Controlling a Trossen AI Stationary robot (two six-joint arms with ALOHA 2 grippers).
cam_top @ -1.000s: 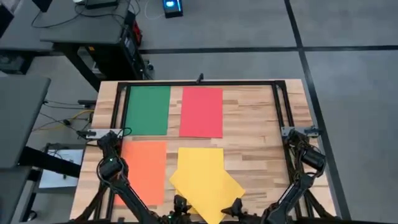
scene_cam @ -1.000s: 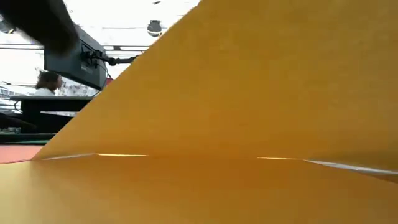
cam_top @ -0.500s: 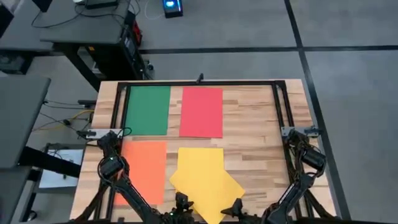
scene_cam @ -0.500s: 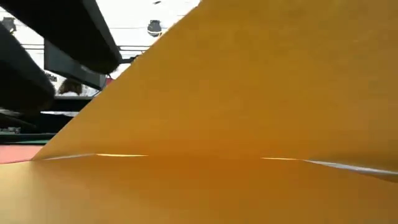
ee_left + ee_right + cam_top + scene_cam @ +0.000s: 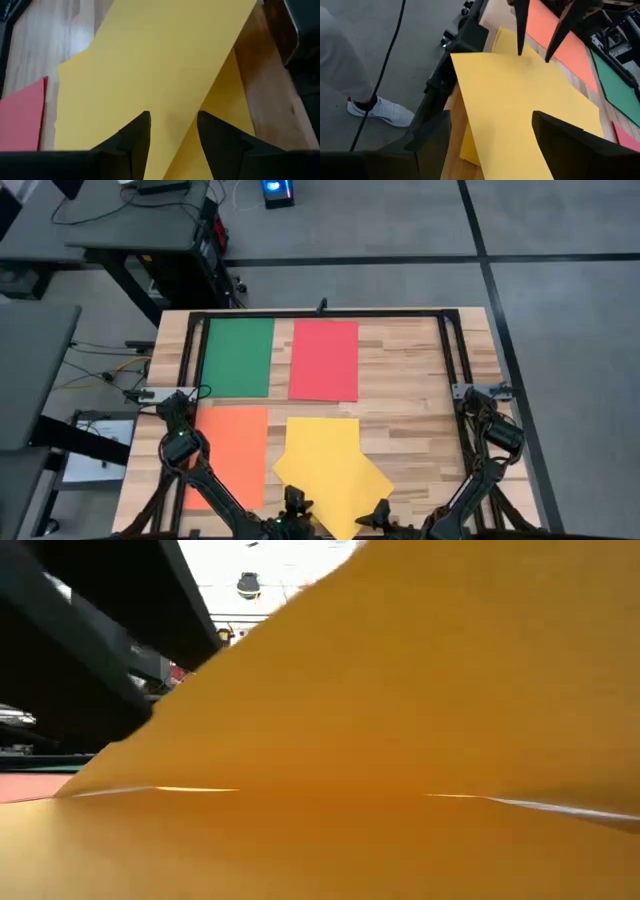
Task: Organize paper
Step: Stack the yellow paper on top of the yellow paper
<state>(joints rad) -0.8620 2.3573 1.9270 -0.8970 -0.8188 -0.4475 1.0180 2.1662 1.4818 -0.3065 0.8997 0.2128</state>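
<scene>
Jaws of left gripper [image 5: 172, 132] and right gripper [image 5: 492, 137] both spread, empty, over skewed yellow paper sheets [image 5: 325, 465]; square top sheet onto lower one, sliding flat.

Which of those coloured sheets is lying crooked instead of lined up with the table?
The top yellow sheet, nearest both grippers. It lies turned across another yellow sheet; the green, red and orange sheets lie square.

The high view looks straight down; the low view sits close against yellow paper [image 5: 400, 740], which both wrist views share.
</scene>
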